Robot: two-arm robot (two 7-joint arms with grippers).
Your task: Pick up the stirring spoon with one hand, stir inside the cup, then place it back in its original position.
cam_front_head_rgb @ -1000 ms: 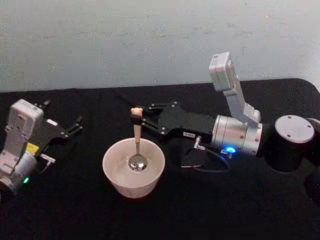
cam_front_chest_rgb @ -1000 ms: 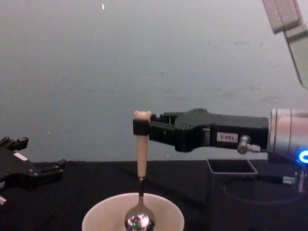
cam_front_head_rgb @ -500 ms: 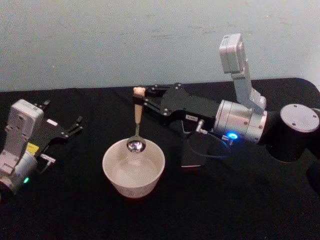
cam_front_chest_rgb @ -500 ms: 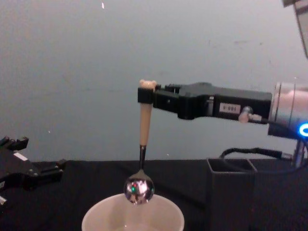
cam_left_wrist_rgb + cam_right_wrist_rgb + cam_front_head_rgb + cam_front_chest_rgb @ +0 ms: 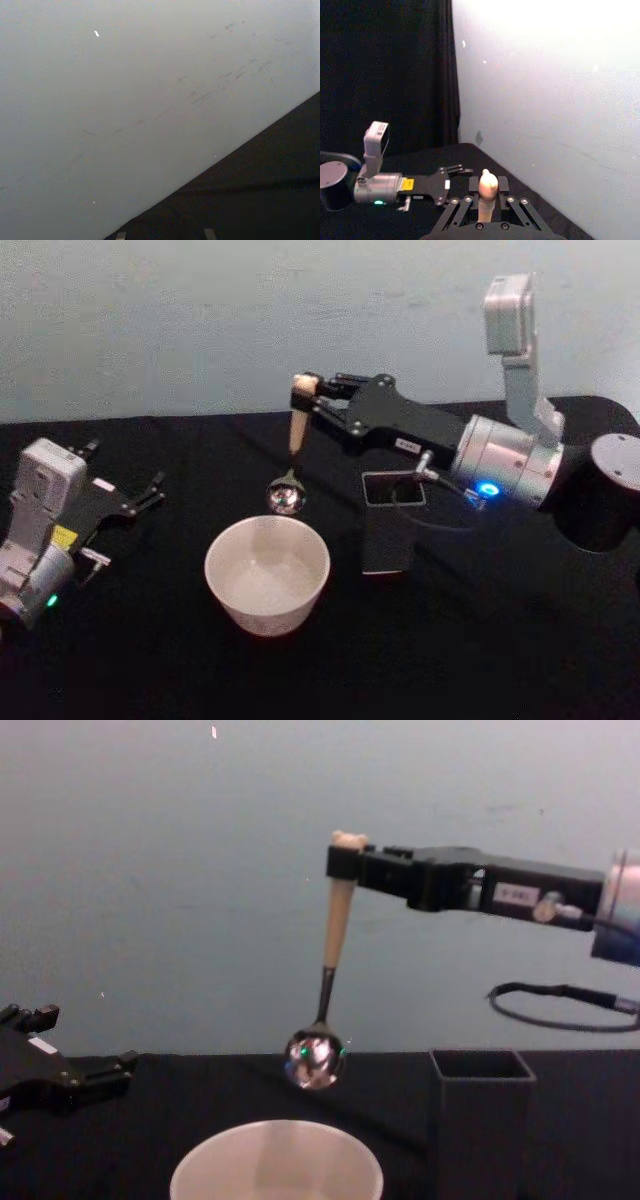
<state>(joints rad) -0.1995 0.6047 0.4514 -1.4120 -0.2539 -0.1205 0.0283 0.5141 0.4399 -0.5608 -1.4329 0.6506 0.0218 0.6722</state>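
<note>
My right gripper is shut on the top of the stirring spoon's cream handle, just under the tiny bear head. The spoon hangs slightly tilted, its shiny steel bowl in the air above and behind the far rim of the cream cup, clear of it. The cup stands at the table's middle. The dark grey square holder stands just right of the cup, below the right arm. In the right wrist view the handle sits between the fingers. My left gripper rests open at the far left.
A black cloth covers the table, with a pale wall close behind. A thin cable loops down from the right wrist above the holder. The left arm's grey body lies at the table's left edge.
The right gripper has lifted the spoon out of the cup and carried it up, back and to the right. The left arm has not moved.
</note>
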